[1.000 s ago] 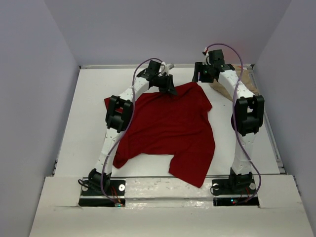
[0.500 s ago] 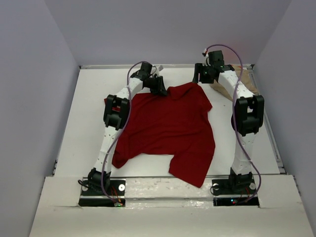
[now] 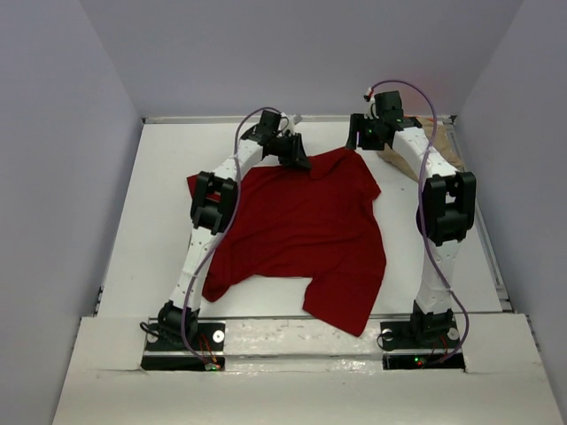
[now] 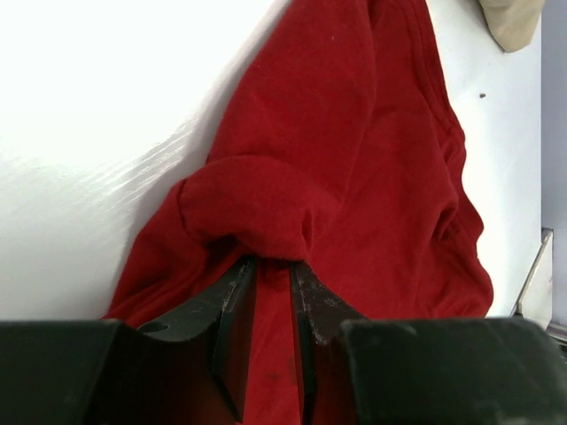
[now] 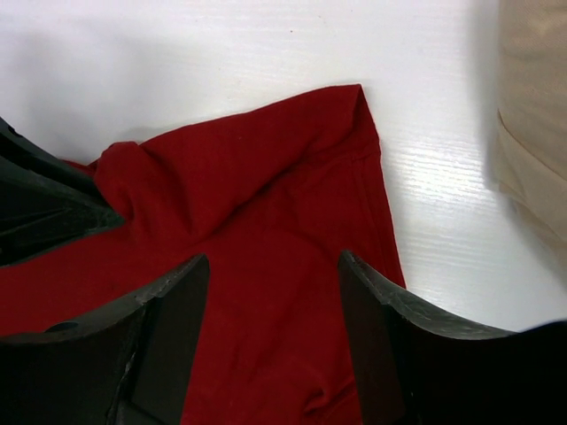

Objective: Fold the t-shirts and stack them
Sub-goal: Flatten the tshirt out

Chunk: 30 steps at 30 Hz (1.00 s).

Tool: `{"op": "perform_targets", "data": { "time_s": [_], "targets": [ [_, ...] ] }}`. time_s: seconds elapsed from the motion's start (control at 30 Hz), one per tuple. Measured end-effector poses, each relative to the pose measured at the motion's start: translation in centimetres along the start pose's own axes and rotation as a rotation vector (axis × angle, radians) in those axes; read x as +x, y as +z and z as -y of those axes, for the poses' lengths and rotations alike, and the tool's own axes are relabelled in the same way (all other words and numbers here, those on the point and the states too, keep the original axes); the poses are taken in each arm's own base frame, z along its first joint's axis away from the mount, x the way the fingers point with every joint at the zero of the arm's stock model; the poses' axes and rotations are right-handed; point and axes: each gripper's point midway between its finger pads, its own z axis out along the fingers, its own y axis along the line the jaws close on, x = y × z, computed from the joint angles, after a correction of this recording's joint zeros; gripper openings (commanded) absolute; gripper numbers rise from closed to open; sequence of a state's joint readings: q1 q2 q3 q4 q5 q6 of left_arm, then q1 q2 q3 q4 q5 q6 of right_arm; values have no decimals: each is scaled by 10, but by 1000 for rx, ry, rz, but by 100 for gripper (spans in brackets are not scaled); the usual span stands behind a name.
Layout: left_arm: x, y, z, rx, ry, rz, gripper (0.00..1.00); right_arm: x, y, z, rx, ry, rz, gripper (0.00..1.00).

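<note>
A large dark red t-shirt (image 3: 301,230) lies spread and rumpled across the middle of the white table. At its far edge my left gripper (image 3: 299,159) sits low, its jaws close together. In the left wrist view a raised fold of the red shirt (image 4: 266,212) bunches at the tips of my left gripper (image 4: 275,264), with cloth filling the narrow gap. My right gripper (image 5: 270,261) hangs open above the shirt's far right corner (image 5: 345,115), holding nothing. A tan t-shirt (image 3: 443,149) lies at the back right, partly hidden behind the right arm.
Grey walls close in the white table (image 3: 159,221) on three sides. A metal rail (image 3: 496,266) runs along the right edge. The tan cloth (image 5: 532,115) lies just right of my right gripper.
My left gripper shifted left along the shirt's far edge, then came back right to the bunched fold. The right arm stayed still.
</note>
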State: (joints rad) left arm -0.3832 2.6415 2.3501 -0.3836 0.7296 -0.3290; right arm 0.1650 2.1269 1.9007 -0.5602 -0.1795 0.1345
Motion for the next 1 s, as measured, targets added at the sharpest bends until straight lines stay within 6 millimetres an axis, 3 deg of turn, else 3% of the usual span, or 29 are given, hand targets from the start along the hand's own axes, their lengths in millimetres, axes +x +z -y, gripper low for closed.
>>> {"op": "perform_targets", "data": {
  "time_s": [0.27,0.37,0.53,0.63,0.67,0.83,0.9,1.0],
  "targets": [
    [3,4,1,7,2,-2,32,0,0,0,0,-5,1,66],
    [14,8,-5,-1,-14,-23,33,0,0,0,0,-5,1,66],
    [18,9,-6,9,-19,-31,45,0,0,0,-1,-5,1,66],
    [18,8,-5,14,-14,-28,38,0,0,0,0,-7,1,66],
    [19,8,-5,14,-12,-28,26,0,0,0,0,-7,1,66],
    [21,8,-7,7,-13,-33,14,0,0,0,-1,-7,1,65],
    [21,8,-7,8,-12,-32,0,0,0,0,-1,-7,1,65],
    [22,9,-7,7,-14,-33,0,0,0,0,-1,-7,1,65]
  ]
}}
